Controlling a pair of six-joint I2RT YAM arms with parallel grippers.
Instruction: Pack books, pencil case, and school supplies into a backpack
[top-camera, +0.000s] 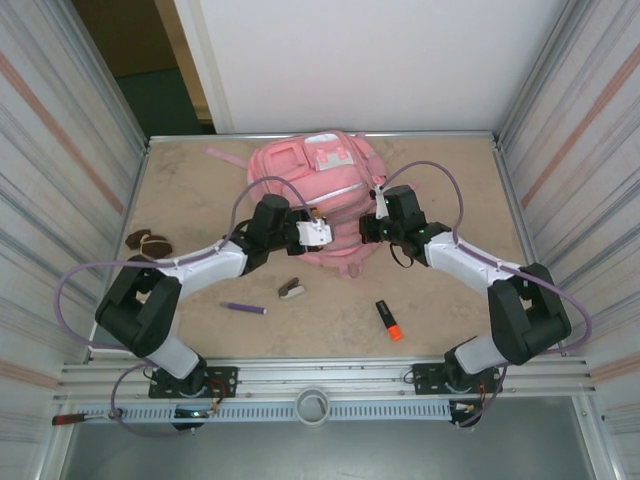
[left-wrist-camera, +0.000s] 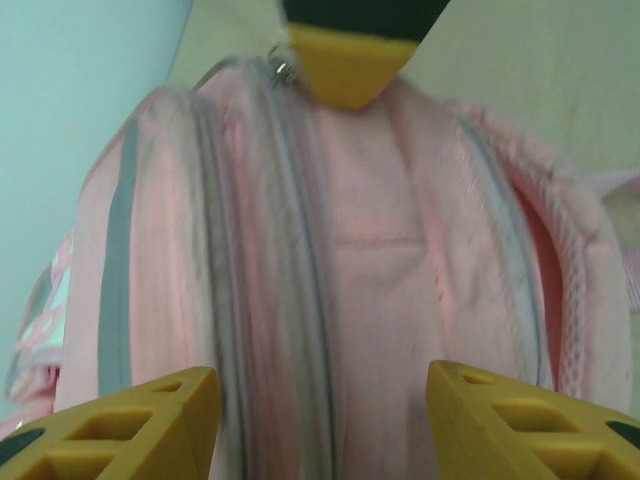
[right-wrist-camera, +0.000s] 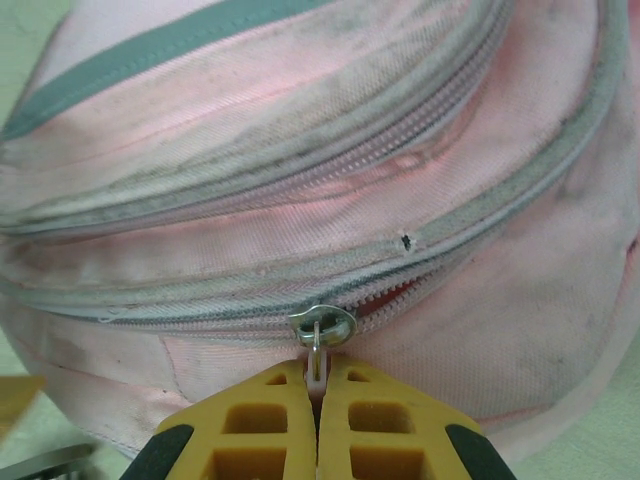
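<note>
Backpack (top-camera: 300, 170) pink, puffy, grubby, grey-zippered.

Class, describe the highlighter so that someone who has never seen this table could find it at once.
Start at the big pink backpack at the far middle of the table. Come toward the right arm's base to the highlighter, lying alone. It is stubby, black with an orange end, unlike the thin purple pen further left.
</note>
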